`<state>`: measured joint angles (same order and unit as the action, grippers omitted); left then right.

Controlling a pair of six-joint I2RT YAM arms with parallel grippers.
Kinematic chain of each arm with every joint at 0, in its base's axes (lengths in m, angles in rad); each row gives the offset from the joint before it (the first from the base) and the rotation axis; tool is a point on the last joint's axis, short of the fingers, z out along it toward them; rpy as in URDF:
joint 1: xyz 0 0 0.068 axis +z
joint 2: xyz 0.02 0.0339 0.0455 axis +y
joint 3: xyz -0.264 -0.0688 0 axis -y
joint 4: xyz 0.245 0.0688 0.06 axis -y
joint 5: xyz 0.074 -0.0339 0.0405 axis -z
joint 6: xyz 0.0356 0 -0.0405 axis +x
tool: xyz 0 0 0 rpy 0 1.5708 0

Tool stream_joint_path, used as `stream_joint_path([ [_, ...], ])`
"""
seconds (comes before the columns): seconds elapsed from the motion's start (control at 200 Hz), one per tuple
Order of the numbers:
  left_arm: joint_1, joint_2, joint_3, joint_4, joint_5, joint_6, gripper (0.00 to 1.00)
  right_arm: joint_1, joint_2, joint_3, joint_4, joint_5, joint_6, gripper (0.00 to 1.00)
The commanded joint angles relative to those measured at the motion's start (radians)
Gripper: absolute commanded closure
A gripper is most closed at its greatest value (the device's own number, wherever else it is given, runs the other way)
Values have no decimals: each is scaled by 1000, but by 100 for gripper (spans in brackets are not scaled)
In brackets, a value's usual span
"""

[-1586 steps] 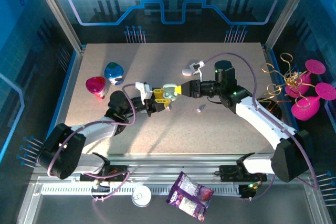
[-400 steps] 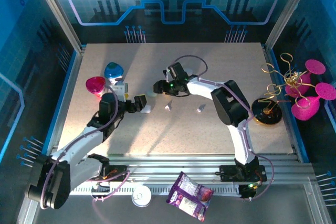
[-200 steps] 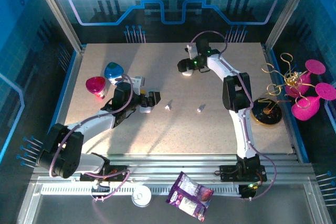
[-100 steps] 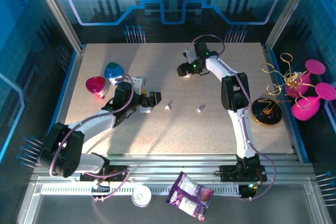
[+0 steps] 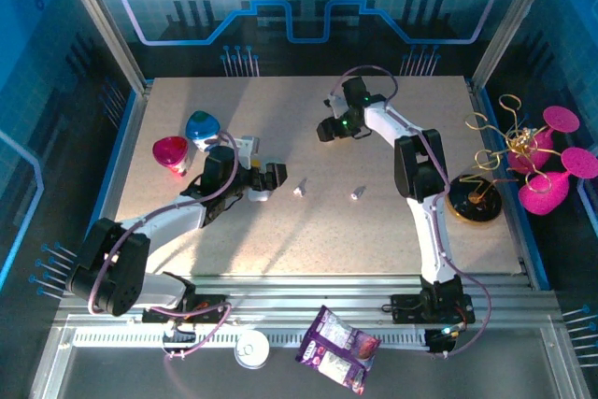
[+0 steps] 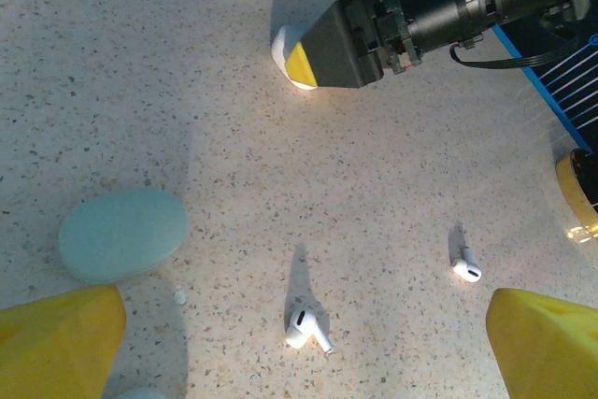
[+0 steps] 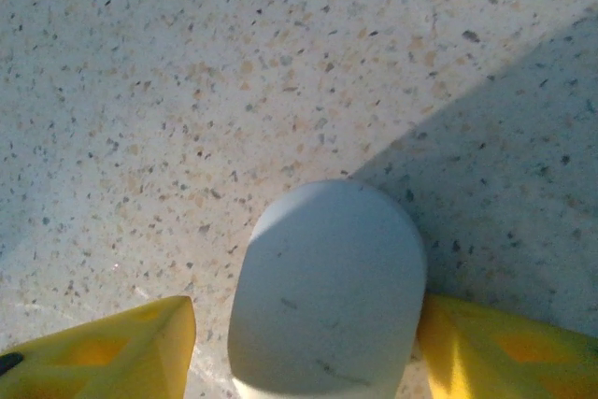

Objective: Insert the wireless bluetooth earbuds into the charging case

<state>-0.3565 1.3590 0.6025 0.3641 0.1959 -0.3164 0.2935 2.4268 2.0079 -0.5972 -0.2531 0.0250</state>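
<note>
Two earbuds lie loose on the speckled table: one (image 6: 306,327) (image 5: 298,190) just ahead of my left gripper (image 6: 306,363) (image 5: 271,178), the other (image 6: 466,267) (image 5: 356,194) further right. The left gripper is wide open with nothing between its yellow fingertips. A closed mint charging case (image 6: 121,234) rests beneath that gripper. Further back, my right gripper (image 7: 304,343) (image 5: 324,128) straddles a closed white charging case (image 7: 327,296) (image 6: 291,53) lying on the table. Its right finger (image 7: 505,352) touches the case; its left finger (image 7: 103,352) stands a little off it.
A pink object (image 5: 170,153) and a blue one (image 5: 203,128) stand at the left of the table. A black dish (image 5: 476,201) with gold wire and pink flowers sits at the right edge. A snack packet (image 5: 338,348) and a white lid (image 5: 251,350) lie on the front rail.
The right gripper's jaws have widened, and it has moved across and down to the white case. The left gripper has come down and opened wide; both earbuds have stayed put.
</note>
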Motion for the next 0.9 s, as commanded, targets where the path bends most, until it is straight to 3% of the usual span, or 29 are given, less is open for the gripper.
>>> stream_joint_path([
  [0.0, 7, -7, 20, -58, -41, -23, 1, 13, -73, -46, 10, 43, -4, 35],
  [0.24, 58, -38, 50, -343, -193, -49, 2, 34, -211, -188, 93, 90, -5, 20],
  [0.495, 33, 95, 188, -671, -229, -27, 2, 72, -396, -381, 192, 95, 2, 14],
  [0.745, -47, 228, 273, -723, -300, -19, 2, 86, -542, -536, 257, 63, 37, 13],
  [0.895, -87, 287, 324, -762, -354, -16, 11, 86, -608, -615, 283, 57, 48, 13],
])
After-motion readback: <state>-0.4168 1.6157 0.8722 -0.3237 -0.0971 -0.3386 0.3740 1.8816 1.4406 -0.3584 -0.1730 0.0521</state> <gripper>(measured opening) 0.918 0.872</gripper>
